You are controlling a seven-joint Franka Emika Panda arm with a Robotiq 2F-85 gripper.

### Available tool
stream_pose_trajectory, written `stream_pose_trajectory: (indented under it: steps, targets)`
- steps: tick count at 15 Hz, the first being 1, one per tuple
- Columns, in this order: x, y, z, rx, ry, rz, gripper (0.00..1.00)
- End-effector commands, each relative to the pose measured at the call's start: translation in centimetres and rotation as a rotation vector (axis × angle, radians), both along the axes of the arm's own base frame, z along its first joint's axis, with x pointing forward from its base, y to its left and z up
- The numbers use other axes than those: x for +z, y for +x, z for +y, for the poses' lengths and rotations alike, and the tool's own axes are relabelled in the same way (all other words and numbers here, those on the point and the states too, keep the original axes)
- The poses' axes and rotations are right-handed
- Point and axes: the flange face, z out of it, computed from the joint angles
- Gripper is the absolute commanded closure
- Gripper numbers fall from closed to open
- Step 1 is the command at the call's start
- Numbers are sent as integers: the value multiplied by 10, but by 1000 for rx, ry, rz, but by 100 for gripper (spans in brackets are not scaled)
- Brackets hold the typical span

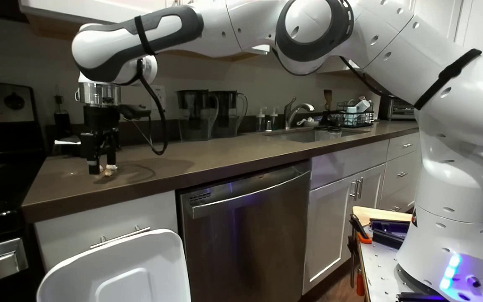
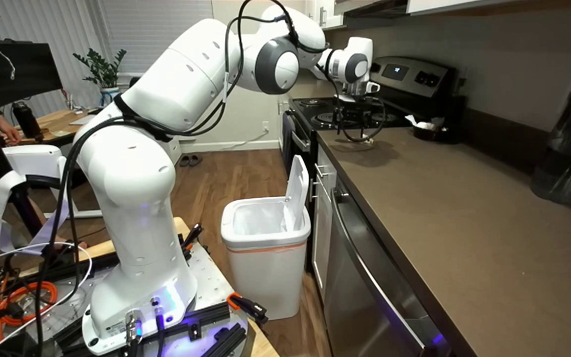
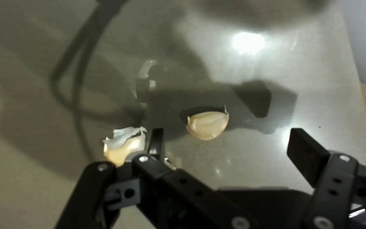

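The hand (image 3: 229, 149) hangs low over the worktop (image 1: 224, 159), fingers spread wide and holding nothing. A garlic clove (image 3: 207, 126) lies on the worktop, just ahead of the gap in the wrist view; a second, papery clove (image 3: 123, 149) — partly hidden by one finger — sits close beside it, contact unclear. This looks like lining up for a grasp: the next move seems to call for centring over a clove, lowering, then closing gently.

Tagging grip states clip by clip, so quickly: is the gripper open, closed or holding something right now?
Gripper: open, holding nothing; the garlic clove in view between its fingers lies loose on the countertop.
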Motion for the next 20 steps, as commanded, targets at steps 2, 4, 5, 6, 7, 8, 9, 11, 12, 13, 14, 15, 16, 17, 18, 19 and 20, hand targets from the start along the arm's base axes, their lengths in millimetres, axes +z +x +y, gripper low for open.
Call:
stream_pose_trajectory:
  steps: [2, 4, 5, 6, 7, 8, 9, 11, 12, 13, 14, 15, 16, 17, 18, 19, 20]
  targets:
    - [-15, 9, -1, 4, -10, -19, 20]
    - [-19, 10, 0, 4, -12, -17, 42]
    - [-17, 11, -1, 4, -13, -24, 47]
    - [-15, 11, -1, 4, -13, -25, 55]
    - [-12, 11, -1, 6, -13, -25, 61]
    - [-9, 11, 0, 6, -16, -26, 69]
    - [-7, 11, 0, 6, -17, -24, 74]
    - [-2, 9, 2, 10, -17, -10, 88]
    - [2, 7, 4, 17, -20, -1, 94]
    - [4, 5, 7, 22, -26, 10, 99]
    - [6, 3, 9, 27, -27, 18, 100]
    - [8, 2, 12, 32, -30, 21, 100]
    - [10, 2, 14, 36, -33, 20, 100]
    - [10, 1, 15, 35, -34, 24, 74]
    - [11, 1, 17, 36, -36, 26, 73]
    - [11, 1, 17, 38, -36, 29, 68]
    - [11, 1, 16, 35, -40, 31, 62]
